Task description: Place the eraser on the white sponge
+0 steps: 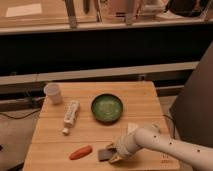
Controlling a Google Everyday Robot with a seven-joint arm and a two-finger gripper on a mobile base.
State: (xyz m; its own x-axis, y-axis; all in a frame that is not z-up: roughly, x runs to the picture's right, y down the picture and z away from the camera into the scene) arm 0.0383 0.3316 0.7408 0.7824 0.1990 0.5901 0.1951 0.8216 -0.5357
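Observation:
The eraser, a small grey-brown block, lies flat on the wooden table near its front edge, just right of the orange carrot-like piece. My gripper is low over the table at the eraser's right end, touching or nearly touching it. The white arm reaches in from the lower right. The white sponge is a cream pad just behind the arm, partly hidden by it.
A green bowl stands at the table's middle. A white bottle lies on its side to the left, and a white cup stands at the back left. A dark shelf runs behind the table.

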